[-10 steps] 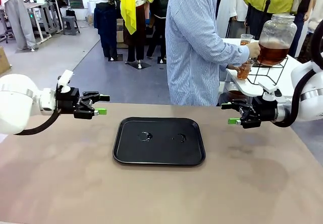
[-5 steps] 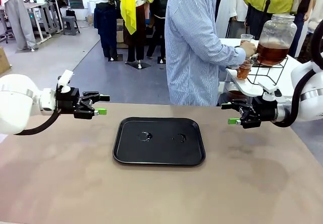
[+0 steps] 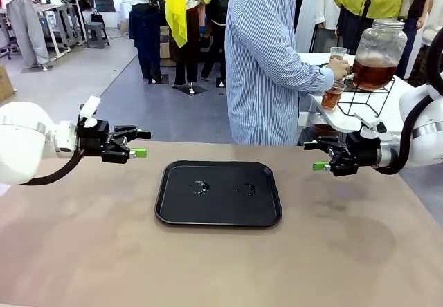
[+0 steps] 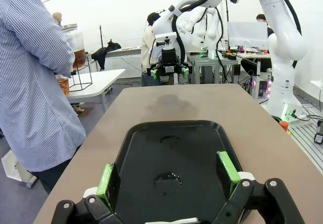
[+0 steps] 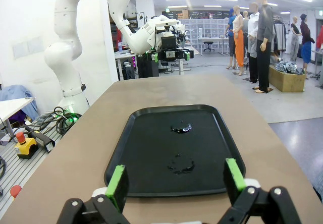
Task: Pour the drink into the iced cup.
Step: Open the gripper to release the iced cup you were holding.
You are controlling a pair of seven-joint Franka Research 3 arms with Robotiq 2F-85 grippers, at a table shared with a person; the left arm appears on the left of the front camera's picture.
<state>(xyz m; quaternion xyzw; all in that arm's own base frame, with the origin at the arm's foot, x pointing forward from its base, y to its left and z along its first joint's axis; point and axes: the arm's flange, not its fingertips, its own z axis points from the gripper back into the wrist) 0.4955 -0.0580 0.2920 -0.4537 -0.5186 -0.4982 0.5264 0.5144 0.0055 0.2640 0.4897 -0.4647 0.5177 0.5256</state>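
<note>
Colours: black tray point(image 3: 218, 214) with glossy wet patches on a tan-brown table point(image 3: 221, 265); amber-brown drink point(image 3: 374, 73) in a clear glass jar point(image 3: 378, 44) at far right; person's shirt point(image 3: 266, 58) striped blue and white; white arms, black grippers with green pads point(image 4: 106, 179).

Nothing between either pair of jaws; ahead of both, just the low black tray point(image 3: 218, 193) with two small puddles.

The front camera sits at the tabletop's point(image 3: 83, 252) near edge, facing 12 o'clock toward the person point(image 3: 266, 58). Each wrist camera looks low across from opposite ends; all three share the black tray point(image 3: 218, 193) point(image 4: 171, 158) point(image 5: 176, 148).
</note>
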